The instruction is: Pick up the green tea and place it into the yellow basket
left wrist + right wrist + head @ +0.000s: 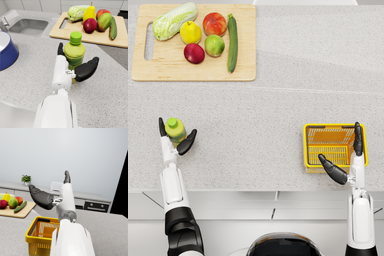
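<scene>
Item one, the green tea: a green-capped bottle standing upright on the counter, near left, well apart from the basket. I see it framed by my left hand, thumb on one side and fingers on the other. In the left wrist view the fingers sit behind the bottle and the thumb in front, but I cannot tell whether they press on it or merely flank it. The bottle's base appears to rest on the counter, so I judge it not yet lifted.

Item two, the yellow basket: near right, open top, wire sides. My right hand hovers over its near right corner, spread, holding nothing.

Item three, the cutting board: far left, carrying a cabbage, pear, apples, a mango and a cucumber. A sink and blue bowl lie further left.

Risks as I judge them:
- The grasp sits low on a round, smooth bottle; if the squeeze is loose, it slides or tips as I raise it.
- The carry is long, left to right across the counter; a fast swing could tilt the bottle out of the hand.
- My right hand sits over the basket mouth; if it stays, the left arm or the bottle may strike it on arrival.
- A low approach could catch the basket rim and shove or topple the light basket.
</scene>
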Available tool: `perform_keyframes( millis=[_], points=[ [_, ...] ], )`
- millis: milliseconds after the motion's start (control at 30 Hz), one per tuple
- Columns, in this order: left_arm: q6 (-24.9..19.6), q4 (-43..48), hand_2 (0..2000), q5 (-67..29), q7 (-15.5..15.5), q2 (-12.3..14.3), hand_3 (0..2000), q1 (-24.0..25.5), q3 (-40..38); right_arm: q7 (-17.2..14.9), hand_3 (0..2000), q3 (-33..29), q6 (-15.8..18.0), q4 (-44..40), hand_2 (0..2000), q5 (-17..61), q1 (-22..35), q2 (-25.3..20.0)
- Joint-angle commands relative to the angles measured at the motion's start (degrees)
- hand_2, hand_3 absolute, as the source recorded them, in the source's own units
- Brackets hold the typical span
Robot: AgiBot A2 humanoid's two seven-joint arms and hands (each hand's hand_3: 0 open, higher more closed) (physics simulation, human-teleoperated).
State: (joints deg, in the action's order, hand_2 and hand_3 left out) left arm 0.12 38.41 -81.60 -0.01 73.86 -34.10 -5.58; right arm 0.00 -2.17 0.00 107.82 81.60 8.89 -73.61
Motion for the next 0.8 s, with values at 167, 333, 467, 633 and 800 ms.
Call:
perform_keyframes(
  millis=[167, 333, 467, 633, 800],
  points=[
    [-0.28, -22.83, 0, 0.03, 0.0, -0.4, 0, -13.48, -2.31, 0.0, 0, -0.45, 0.0, 0.84, 0, 0.0, -0.85, -0.4],
    [-0.09, -13.34, 2000, -0.03, -0.16, 0.07, 1633, -8.67, 1.61, 0.0, 0, 1.2, 0.0, 0.0, 0, 0.0, -0.53, -0.87],
    [-0.92, 8.21, 2000, -0.03, -0.45, 0.37, 2000, -0.99, 2.3, 0.0, 0, 3.74, 0.0, -0.49, 0, 0.0, -0.74, -1.23],
    [-1.87, 37.4, 2000, -0.07, -0.06, 0.43, 2000, 3.79, 8.97, 0.0, 0, 13.09, 0.0, -4.57, 0, -0.01, 4.86, -4.63],
    [-7.31, 47.2, 2000, 0.0, -0.21, 1.29, 2000, 3.96, 16.68, 0.0, 0, 18.3, 0.0, -7.07, 0, 2.52, 8.24, -7.41]
  ],
)
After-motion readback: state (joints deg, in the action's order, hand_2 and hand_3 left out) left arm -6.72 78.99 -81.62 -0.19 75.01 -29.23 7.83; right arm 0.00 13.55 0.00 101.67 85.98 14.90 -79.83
